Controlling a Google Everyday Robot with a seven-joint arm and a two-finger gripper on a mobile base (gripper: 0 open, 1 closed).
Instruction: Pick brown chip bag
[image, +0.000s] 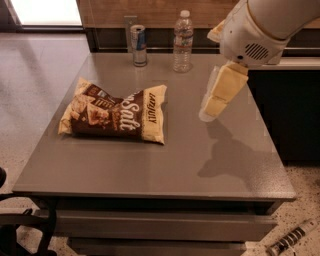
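The brown chip bag lies flat on the left half of the grey table, dark brown with cream-yellow ends and white script "Salt". My gripper hangs from the white arm that comes in from the upper right. It points down over the right part of the table, well to the right of the bag and above the surface. It holds nothing and casts a shadow on the tabletop below it.
A silver and blue can and a clear water bottle stand at the table's far edge. A dark cabinet is to the right. A black chair part sits at lower left, and a striped object lies on the floor at lower right.
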